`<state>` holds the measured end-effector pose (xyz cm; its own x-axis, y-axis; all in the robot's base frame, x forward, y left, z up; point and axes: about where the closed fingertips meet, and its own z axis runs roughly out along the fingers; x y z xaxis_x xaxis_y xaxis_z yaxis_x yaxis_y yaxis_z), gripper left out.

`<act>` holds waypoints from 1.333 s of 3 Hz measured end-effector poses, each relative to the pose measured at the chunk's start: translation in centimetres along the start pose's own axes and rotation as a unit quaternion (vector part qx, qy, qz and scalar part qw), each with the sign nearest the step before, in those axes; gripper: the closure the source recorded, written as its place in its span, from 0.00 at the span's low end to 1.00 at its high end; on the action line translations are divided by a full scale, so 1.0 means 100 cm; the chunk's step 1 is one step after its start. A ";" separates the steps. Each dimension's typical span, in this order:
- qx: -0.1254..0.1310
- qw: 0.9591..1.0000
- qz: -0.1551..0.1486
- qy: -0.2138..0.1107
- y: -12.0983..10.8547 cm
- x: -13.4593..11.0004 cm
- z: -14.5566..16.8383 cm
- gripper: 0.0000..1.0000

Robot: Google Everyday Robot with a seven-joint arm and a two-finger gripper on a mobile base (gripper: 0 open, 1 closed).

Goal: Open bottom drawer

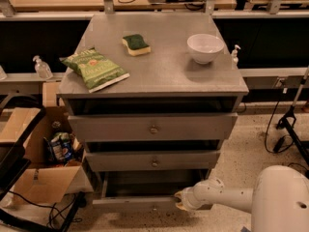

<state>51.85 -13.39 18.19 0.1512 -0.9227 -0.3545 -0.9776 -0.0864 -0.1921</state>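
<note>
A grey cabinet holds three drawers. The bottom drawer is the slimmest, with a small round knob, and it stands pulled out a little, showing its shallow grey box. My gripper is at the right end of that drawer's front, on a white arm that reaches in from the lower right. The mid-sized drawer and the tallest drawer sit above it.
On the cabinet top lie a green chip bag, a sponge and a white bowl. An open cardboard box with items stands on the floor at left. Cables and a stand base lie on the floor at right.
</note>
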 end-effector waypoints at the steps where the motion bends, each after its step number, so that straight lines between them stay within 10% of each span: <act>1: -0.001 1.000 0.000 -0.001 0.001 -0.001 0.001 0.68; 4: -0.002 1.000 0.000 -0.001 0.002 -0.002 0.001 0.00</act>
<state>51.62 -13.21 18.12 0.1517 -0.9218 -0.3567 -0.9782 -0.0883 -0.1880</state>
